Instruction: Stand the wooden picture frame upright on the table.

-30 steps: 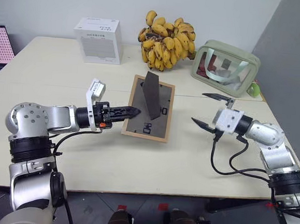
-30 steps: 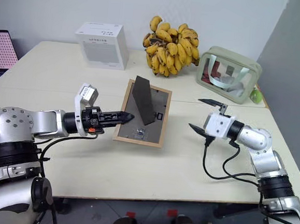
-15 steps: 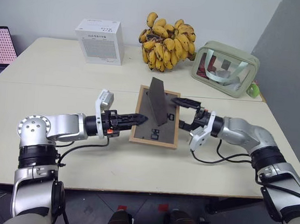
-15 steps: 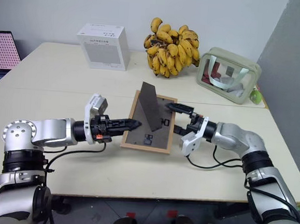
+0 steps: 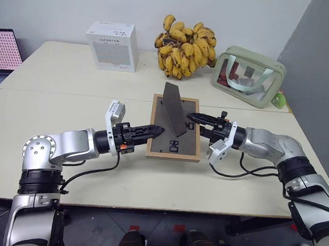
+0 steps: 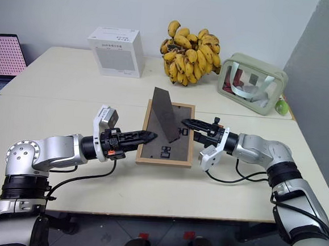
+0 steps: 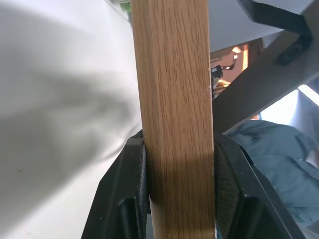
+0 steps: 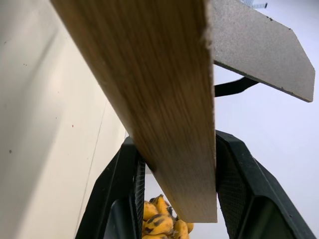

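The left gripper [image 5: 155,130] is clamped on the left edge of the wooden picture frame [image 5: 174,147], held back-up above the middle of the table [image 5: 71,81], its stand folded out; the right gripper [image 5: 196,121] is clamped on the frame's right edge.

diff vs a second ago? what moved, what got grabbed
The right pincer swung in from the open right side of the table to the wooden picture frame and closed over its right edge. The left pincer stayed shut on the left edge; the frame stayed tilted, back panel up, stand folded out. Bananas unmoved.
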{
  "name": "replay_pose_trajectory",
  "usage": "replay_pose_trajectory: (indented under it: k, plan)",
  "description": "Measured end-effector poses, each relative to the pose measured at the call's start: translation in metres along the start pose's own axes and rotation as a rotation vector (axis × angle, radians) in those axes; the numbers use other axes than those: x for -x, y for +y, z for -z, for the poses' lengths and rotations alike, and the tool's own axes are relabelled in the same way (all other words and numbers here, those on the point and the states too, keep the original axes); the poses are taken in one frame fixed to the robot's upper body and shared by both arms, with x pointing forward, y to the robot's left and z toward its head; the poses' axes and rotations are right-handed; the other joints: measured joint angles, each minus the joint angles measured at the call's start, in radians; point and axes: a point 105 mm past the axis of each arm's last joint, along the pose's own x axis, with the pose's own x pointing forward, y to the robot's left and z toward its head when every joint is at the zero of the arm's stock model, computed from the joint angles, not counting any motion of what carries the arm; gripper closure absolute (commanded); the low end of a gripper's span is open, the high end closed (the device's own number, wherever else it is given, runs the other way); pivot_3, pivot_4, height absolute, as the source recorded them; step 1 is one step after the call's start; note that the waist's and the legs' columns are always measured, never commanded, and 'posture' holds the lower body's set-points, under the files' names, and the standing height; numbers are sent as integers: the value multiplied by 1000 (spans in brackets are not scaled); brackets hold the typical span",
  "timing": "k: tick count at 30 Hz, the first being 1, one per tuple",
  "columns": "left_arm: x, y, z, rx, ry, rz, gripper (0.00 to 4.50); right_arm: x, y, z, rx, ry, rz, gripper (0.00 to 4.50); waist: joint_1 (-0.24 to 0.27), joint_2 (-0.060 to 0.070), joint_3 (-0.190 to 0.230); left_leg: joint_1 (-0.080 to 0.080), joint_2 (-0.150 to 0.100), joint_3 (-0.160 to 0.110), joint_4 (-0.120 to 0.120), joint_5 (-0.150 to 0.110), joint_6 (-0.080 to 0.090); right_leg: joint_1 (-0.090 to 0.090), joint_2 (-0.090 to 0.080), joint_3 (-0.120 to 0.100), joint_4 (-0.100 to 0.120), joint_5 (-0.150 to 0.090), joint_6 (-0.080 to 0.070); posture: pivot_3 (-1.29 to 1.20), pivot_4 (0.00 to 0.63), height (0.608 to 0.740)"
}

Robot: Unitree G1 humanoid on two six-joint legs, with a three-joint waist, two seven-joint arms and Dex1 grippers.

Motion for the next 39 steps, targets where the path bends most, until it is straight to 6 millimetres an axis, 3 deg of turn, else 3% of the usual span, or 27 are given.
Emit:
replay_pose_trajectory:
  k: [3, 4, 8, 13, 16, 21, 25, 27, 29, 33, 35, 37, 39]
  plan:
    - [-1, 1, 3, -1, 6, 0, 3189, 1, 1, -1, 4, -6, -1, 3029, 0, 0, 0, 0, 0, 0, 0, 0, 0, 0, 0, 0, 0, 0, 0, 0, 150, 740]
    - [0, 0, 3, -12, 4, -4, 2481, 1, 1, -1, 4, -9, 0, 3029, 0, 0, 0, 0, 0, 0, 0, 0, 0, 0, 0, 0, 0, 0, 0, 0, 150, 740]
    - [2, -8, 0, -99, -10, -48, 1752, 2, 2, -8, -16, -52, -4, 3227, 0, 0, 0, 0, 0, 0, 0, 0, 0, 0, 0, 0, 0, 0, 0, 0, 150, 740]
    - [20, -13, -44, -137, -188, -102, 579, 8, 1, -1, -104, -12, 20, 3228, -1, 0, 0, 0, 0, 0, 0, 2, 2, 1, 0, 0, 0, 1, -1, 0, 150, 740]
    - [42, -14, -62, -231, -261, -194, 48, 4, 6, 16, -346, 109, 49, 3228, -11, -1, 0, 3, 1, 0, -1, 2, 2, 4, 1, 0, -2, 2, -1, 0, 150, 740]
    - [63, -8, -71, -509, -280, -455, 0, -23, 31, 25, -1069, 158, -51, 3228, -19, 1, 1, 11, 3, -1, -4, 2, 2, 13, 1, -3, -6, 2, -1, 0, 150, 740]
    - [70, -13, -61, -695, -228, -530, 0, -41, 10, 32, -1520, 84, -126, 3228, -14, 1, 2, 10, 3, 0, -4, 2, 2, 10, 1, -4, -5, 2, -1, 0, 150, 740]
    - [68, -22, -56, -806, -193, -522, 0, -48, -3, 35, -1611, 66, -156, 3228, -9, 1, 2, 10, 3, 0, -5, 2, 2, 10, 2, -4, -6, 0, 0, 0, 150, 740]
    - [65, -30, -51, -901, -175, -499, 0, -57, -1, 36, -1689, 84, -198, 3228, -4, 1, 1, 11, 3, 1, -6, 2, 2, 10, 2, -4, -7, -1, 2, 0, 150, 740]
    - [69, -20, -42, -943, -147, -499, 0, -64, 41, 30, -1819, 206, -274, 3228, 1, 1, 1, 7, 2, 2, -8, 1, 2, 8, 2, -3, -11, -1, 2, 0, 150, 740]
    - [72, -14, -38, -944, -128, -510, 0, -63, 52, 28, -1865, 224, -272, 3228, 2, 1, 1, -1, 2, 3, -7, 1, 2, 0, 2, -3, -11, 0, 3, 0, 150, 740]
    - [72, -13, -38, -952, -122, -514, 0, -66, 52, 29, -1883, 219, -250, 2529, 0, 1, 1, -5, 3, 2, -6, 1, 2, -3, 2, -4, -11, 3, 0, 0, 150, 740]
    - [71, -14, -38, -965, -122, -510, 0, -68, 56, 30, -1885, 248, -238, 2159, -1, 1, 1, -5, 3, 2, -6, 1, 2, -3, 2, -4, -11, 3, 0, 0, 150, 740]
